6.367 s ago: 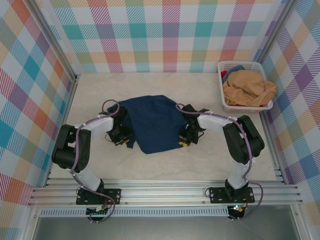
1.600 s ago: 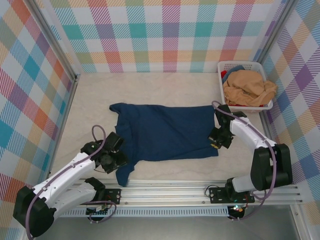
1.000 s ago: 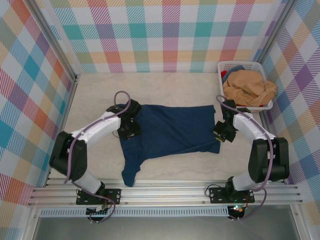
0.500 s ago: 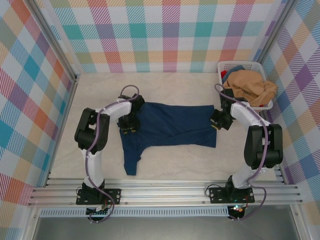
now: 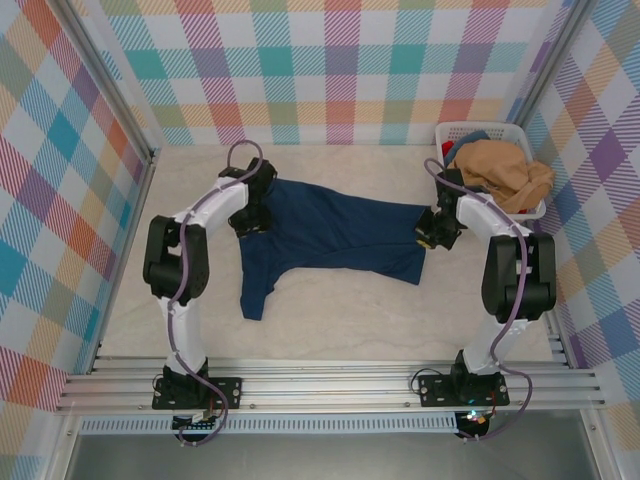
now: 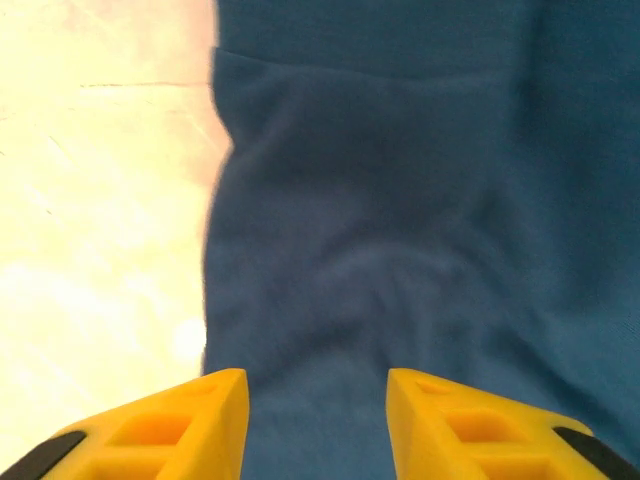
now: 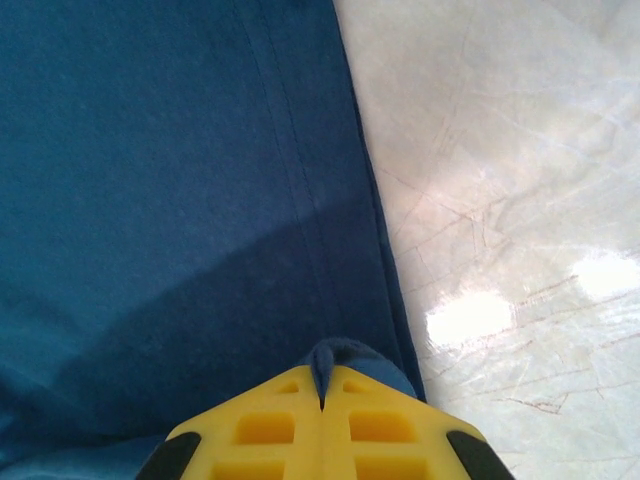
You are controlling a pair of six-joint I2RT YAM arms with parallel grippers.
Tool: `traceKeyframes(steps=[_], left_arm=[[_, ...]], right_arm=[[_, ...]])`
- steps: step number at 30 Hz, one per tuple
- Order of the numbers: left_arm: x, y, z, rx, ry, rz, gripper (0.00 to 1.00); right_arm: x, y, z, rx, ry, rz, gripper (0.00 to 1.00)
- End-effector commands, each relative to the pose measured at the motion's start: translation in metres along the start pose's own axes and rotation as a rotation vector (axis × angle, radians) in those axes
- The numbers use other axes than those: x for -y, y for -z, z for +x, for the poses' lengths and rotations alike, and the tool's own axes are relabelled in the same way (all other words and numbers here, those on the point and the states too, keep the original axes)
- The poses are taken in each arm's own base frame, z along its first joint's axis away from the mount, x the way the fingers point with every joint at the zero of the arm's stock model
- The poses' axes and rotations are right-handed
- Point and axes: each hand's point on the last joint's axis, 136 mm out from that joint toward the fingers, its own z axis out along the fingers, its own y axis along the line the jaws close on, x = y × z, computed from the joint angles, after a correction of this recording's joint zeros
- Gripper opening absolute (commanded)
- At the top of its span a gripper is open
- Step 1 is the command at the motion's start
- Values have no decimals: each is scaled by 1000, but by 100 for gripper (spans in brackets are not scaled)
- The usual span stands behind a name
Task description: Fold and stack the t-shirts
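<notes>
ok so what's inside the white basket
A crumpled tan-orange t-shirt is heaped in the white basket, spilling over its right rim. A bit of blue cloth peeks out at the back left. Some red cloth shows beneath them.

White shells, black joint housings and a looping lilac cable made up the left arm and right arm. The left pincer and right pincer had yellow, square-recessed fingers.

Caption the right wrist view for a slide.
Right gripper, jaws shut, pinching the hem of the navy t-shirt beside the pale table.
</notes>
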Motion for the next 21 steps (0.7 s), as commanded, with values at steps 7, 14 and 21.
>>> traceKeyframes(steps=[7, 14, 21], left_arm=[[23, -25, 34, -62, -264, -89, 44], [16, -43, 27, -71, -303, -152, 41], [17, -51, 23, -80, -333, -159, 33]], right_arm=[[3, 4, 12, -11, -2, -27, 0], [3, 5, 14, -16, -1, -29, 0], [5, 6, 16, -18, 0, -23, 0]])
